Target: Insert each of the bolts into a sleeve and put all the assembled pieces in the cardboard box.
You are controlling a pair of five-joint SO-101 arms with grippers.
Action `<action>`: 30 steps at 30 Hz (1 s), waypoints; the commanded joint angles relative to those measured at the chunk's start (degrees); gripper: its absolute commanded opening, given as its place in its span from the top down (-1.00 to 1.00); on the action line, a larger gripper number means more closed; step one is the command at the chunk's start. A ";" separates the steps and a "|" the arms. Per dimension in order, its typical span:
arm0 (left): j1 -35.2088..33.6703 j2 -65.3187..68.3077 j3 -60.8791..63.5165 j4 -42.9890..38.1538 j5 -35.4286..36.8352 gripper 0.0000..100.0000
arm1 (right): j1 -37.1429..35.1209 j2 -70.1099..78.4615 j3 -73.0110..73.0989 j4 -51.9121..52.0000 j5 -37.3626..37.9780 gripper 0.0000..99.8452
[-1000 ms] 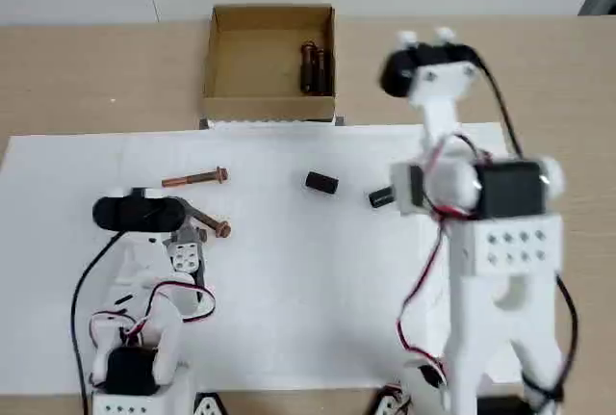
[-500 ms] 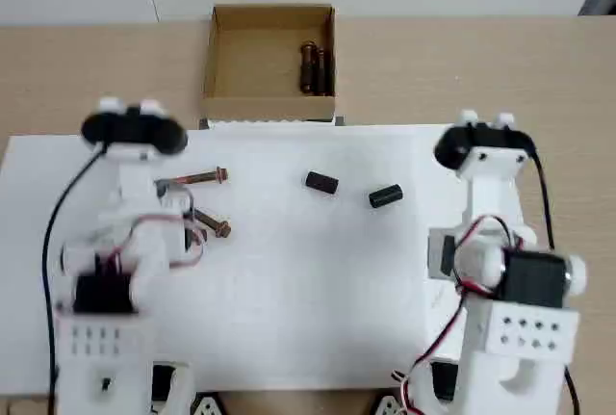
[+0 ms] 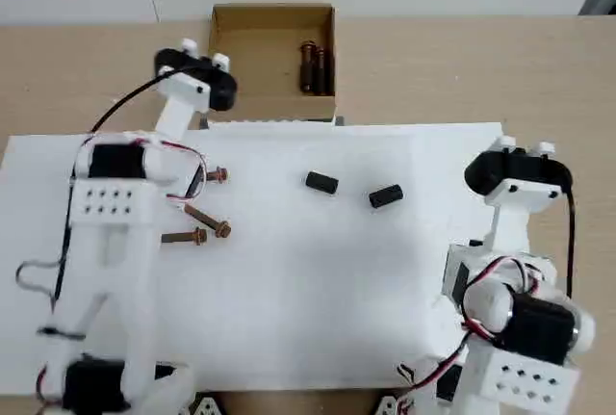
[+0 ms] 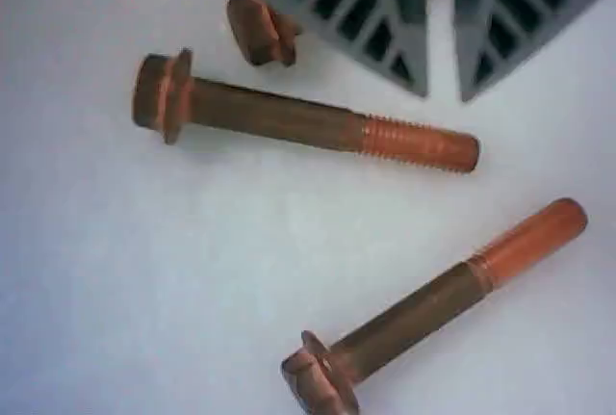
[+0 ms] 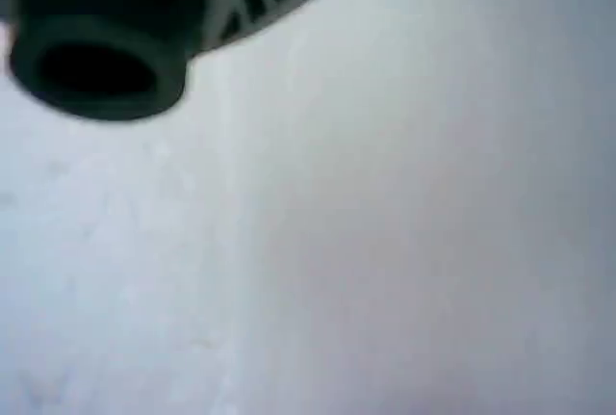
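Where the white sheet [image 3: 318, 319] covers the near part of the worktop [image 3: 539, 68], my two arms rise from its near edge: the left arm [image 3: 111, 232] on the left, the right arm [image 3: 508, 232] on the right. My right jaws hang over the white sheet. A black sleeve [image 5: 96, 68], open end showing, touches their ribbed grey part, and I cannot tell whether they are clamped on it or parted.

On the left of the sheet, the nearest bolt [image 3: 183, 237] lies left to right. The slanted bolt [image 3: 207, 220] lies just beyond it, and both heads point right. Farther still lies the third bolt [image 3: 218, 175], its shank hidden under my left arm. My left jaws stand over the nearest bolt with only a narrow gap between them, and a sliver of copper shank shows through the gap.

Right of these, about mid-sheet, two loose pieces lie apart from each other: the right sleeve [image 3: 385, 196] and, slightly farther, the left sleeve [image 3: 321, 183]. Beyond the sheet's far edge sits the cardboard box [image 3: 241, 59], with the dark assembled pieces [image 3: 316, 66] lying against its right wall.
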 commanded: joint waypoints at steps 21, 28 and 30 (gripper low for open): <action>1.14 40.88 -41.45 16.88 -33.23 0.75 | 0.22 -3.30 -0.35 -1.01 -0.18 0.99; 1.05 47.65 -48.04 16.88 -35.96 0.75 | 0.22 -3.30 -0.35 -1.01 -0.18 0.99; 1.05 48.97 -49.01 16.88 -36.22 0.75 | 0.22 -3.30 -0.35 -1.01 -0.18 0.99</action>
